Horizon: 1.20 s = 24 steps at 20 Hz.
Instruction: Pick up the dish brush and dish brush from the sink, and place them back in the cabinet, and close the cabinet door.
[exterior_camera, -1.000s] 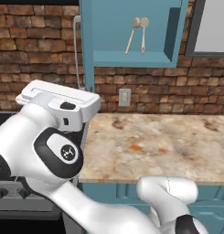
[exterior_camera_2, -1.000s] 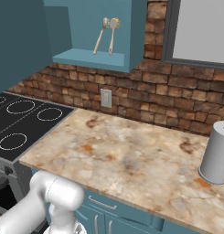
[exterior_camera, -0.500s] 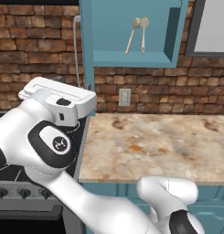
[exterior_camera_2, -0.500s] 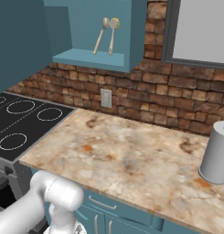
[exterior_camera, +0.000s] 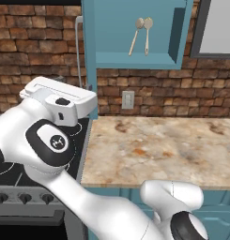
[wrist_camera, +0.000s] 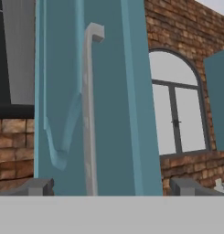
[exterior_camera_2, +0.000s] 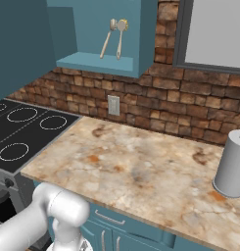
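Two dish brushes point(exterior_camera: 135, 36) point(exterior_camera: 147, 33) stand upright inside the open teal cabinet point(exterior_camera: 135, 60), leaning against its light blue back; the right base view shows them point(exterior_camera_2: 108, 38) point(exterior_camera_2: 120, 37) above the shelf edge point(exterior_camera_2: 99, 63). The cabinet door point(wrist_camera: 118, 114) stands swung out, with its long silver bar handle point(wrist_camera: 89, 119) right in front of my hand. My gripper point(wrist_camera: 111, 187) is open, its two dark fingertips point(wrist_camera: 38, 186) wide apart on either side of the handle, holding nothing. My white hand point(exterior_camera: 60, 96) sits beside the door edge point(exterior_camera: 90, 56). The sink is out of view.
A black stovetop point(exterior_camera_2: 28, 127) with white rings lies left of the speckled stone counter point(exterior_camera_2: 141, 166). A grey canister point(exterior_camera_2: 231, 164) stands at the counter's right. A brick wall with an outlet point(exterior_camera_2: 113, 104) backs it. An arched window point(wrist_camera: 177, 109) shows beyond the door.
The arm's elbow has shifted slightly up and to the left. The hand has stayed beside the door and the gripper has stayed open.
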{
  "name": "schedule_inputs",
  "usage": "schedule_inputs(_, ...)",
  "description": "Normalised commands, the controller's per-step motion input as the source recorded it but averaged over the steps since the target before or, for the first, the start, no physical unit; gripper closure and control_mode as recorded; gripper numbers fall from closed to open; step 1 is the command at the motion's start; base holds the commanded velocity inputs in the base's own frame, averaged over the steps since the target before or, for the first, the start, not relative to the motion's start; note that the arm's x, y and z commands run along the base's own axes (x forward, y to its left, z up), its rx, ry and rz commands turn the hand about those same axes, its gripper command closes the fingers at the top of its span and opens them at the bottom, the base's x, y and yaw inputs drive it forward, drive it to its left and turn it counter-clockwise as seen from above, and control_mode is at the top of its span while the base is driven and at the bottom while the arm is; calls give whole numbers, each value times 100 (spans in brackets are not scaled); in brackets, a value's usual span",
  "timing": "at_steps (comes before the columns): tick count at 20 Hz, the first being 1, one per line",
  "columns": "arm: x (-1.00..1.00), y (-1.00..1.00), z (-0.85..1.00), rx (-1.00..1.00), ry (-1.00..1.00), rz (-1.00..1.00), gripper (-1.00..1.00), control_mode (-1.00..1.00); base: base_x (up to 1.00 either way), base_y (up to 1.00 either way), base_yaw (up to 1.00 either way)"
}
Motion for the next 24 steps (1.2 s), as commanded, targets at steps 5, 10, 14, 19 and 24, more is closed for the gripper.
schedule_inputs(5,0,0,0,0,0,0,-100,-100,0,0,0)
schedule_inputs(10,5,0,0,0,0,0,-100,-100,0,0,0)
schedule_inputs(14,7,0,0,0,0,0,-100,-100,0,0,0)
schedule_inputs(19,10,0,0,0,0,0,-100,-100,0,0,0)
schedule_inputs(24,11,-3,0,0,0,0,-100,-100,0,0,0)
